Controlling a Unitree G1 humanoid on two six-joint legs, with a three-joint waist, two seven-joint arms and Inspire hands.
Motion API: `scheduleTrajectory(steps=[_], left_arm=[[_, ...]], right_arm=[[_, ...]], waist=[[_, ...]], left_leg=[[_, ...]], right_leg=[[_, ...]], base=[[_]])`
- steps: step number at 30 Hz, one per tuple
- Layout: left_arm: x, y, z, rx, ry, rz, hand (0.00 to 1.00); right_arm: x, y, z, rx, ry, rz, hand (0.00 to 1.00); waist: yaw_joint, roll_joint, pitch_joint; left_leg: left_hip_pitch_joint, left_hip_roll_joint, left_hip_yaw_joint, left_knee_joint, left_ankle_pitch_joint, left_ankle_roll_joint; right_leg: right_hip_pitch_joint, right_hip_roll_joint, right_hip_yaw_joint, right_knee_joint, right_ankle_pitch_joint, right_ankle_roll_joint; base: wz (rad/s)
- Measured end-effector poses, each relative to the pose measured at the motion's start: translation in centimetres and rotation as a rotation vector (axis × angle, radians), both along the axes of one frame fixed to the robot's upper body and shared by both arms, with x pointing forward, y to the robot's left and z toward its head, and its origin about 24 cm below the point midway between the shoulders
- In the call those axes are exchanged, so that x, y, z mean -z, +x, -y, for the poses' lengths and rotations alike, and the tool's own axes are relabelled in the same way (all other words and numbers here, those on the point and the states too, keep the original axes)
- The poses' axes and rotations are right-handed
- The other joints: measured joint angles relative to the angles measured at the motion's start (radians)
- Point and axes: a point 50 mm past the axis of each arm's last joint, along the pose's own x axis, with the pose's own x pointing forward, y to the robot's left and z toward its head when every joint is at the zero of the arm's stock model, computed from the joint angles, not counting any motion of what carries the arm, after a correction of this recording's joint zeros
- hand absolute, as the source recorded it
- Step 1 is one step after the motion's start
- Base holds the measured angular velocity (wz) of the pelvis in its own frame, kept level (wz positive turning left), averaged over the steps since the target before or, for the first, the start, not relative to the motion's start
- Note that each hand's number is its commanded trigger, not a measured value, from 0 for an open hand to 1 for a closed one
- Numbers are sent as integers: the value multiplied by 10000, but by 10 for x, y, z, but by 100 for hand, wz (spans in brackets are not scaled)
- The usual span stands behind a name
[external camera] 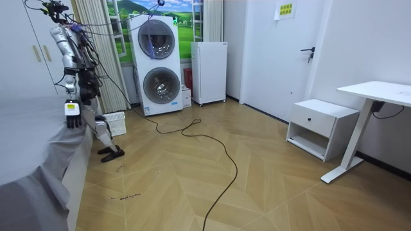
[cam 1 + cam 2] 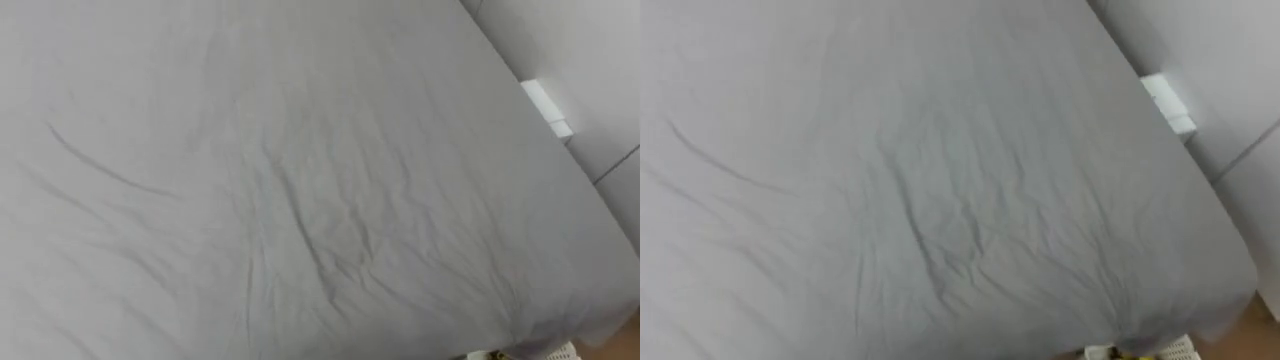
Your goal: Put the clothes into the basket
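In the left eye view a grey, creased bed (image 2: 300, 200) spreads over most of the frame. A small white box (image 2: 547, 107) sits on the wall at the upper right, and a bit of the white basket (image 2: 560, 350) shows at the lower right edge. In the room view the robot stands at the bed's far corner, upper left. Its left hand (image 1: 72, 114) hangs at the bed's edge, and the fingers stand open. The basket is on the floor just beside its legs, with stacked washers (image 1: 159, 64) behind and a desk (image 1: 379, 93) at the right. The right eye view gives the same bed and basket. Where the clothes are I cannot tell.
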Motion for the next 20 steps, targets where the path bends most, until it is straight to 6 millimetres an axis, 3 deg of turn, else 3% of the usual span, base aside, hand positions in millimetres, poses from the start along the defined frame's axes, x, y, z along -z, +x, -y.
scheduleTrajectory(steps=[4,9,12,20], left_arm=[[2,-1,7,-299,183,95,0],[2,2,9,-97,242,439,0],[2,6,10,149,404,517,0],[2,4,10,146,605,510,0]], right_arm=[[12,-3,-24,-1486,1059,-401,0],[20,-13,-40,-2660,1736,-1081,0],[22,-18,-41,-3173,1833,-1496,0],[25,-26,-42,-3693,2017,-2290,0]], waist=[[171,-188,79],[504,-319,67],[561,-340,72],[833,-487,89]], left_leg=[[294,-51,-623,-110,-18,-30],[485,-82,-787,-98,-20,-33],[475,-153,-1213,-97,-20,-33],[663,-192,-1367,-98,-37,-57]], right_leg=[[523,-12,-292,-186,-34,-6],[904,-54,-583,-339,-101,1],[986,-127,-866,-331,-193,39],[1278,-165,-963,-340,-255,83]], base=[[22],[22],[24],[5]])
